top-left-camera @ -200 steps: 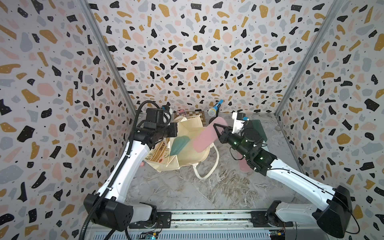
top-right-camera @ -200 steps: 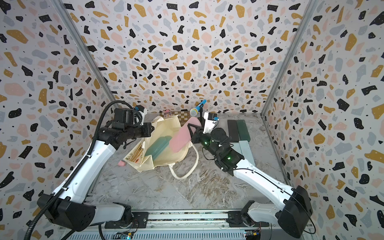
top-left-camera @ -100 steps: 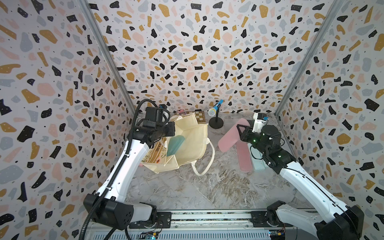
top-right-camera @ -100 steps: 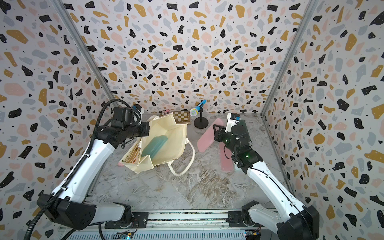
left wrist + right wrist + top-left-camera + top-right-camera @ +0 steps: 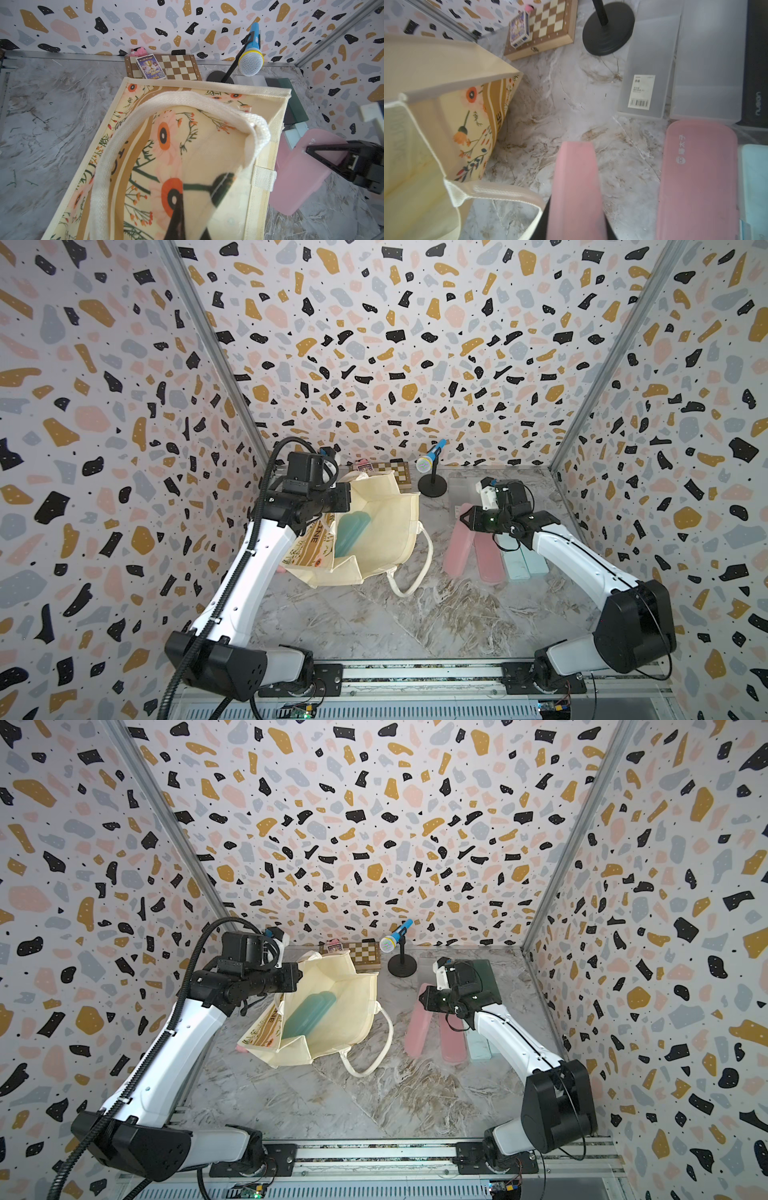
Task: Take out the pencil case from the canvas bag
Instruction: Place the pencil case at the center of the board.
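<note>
Marble table (image 5: 374,626): bare along its near edge.
Loose handle (image 5: 500,192): a slack webbing loop of the bag lying on the marble. It is soft and gives no firm hold.
Row of cases: a second pink case (image 5: 488,562) and pale blue cases (image 5: 519,566) lie flat side by side, just beside the held one.
Right gripper (image 5: 468,519): clamped on the far end of the pink pencil case (image 5: 456,551), which is outside the bag and well apart from it. The case slants down from the jaws — whether its low end touches the marble cannot be told.
Handling, pink pencil case: probably light, stiff moulded plastic with a smooth and rather slippery skin. Held by one end it may pivot, so a pinch across the narrow width, nearer the middle, would likely be steadier.
Canvas bag (image 5: 386,526): soft and slumped, with its mouth gaping upward. It would likely fold shut if released.
Teal pencil case (image 5: 351,533): inside the bag, leaning on the printed wall. It is judged as stiff and slick as the pink one — its exposed upper end looks like the place to grip.
Left gripper (image 5: 344,498): closed on the bag's far rim, holding the mouth open.
Far wall: a chessboard (image 5: 398,475) and a microphone (image 5: 430,456) on its stand.
</note>
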`<state>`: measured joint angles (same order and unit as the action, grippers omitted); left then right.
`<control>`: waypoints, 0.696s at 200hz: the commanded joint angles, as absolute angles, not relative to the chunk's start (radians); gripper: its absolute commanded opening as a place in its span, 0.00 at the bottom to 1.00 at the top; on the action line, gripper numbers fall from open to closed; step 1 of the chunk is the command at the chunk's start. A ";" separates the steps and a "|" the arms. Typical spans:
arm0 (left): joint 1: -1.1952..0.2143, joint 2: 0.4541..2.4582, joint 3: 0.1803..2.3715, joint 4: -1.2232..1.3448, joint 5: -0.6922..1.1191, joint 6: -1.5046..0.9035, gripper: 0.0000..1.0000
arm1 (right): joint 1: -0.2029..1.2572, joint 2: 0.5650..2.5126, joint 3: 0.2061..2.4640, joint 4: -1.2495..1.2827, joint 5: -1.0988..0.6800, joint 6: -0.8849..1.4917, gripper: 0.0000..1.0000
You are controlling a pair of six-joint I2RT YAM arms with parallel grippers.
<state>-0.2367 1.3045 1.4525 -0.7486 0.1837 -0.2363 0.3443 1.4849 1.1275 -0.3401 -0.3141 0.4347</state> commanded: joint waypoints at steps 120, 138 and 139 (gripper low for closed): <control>-0.231 1.232 1.413 -0.654 0.199 -0.196 0.00 | 0.393 1.770 1.246 -0.370 -0.354 0.356 0.23; -0.231 1.235 1.414 -0.655 0.201 -0.197 0.00 | 0.394 1.791 1.247 -0.364 -0.363 0.357 0.24; -0.231 1.235 1.413 -0.655 0.201 -0.196 0.00 | 0.394 1.792 1.247 -0.364 -0.362 0.356 0.24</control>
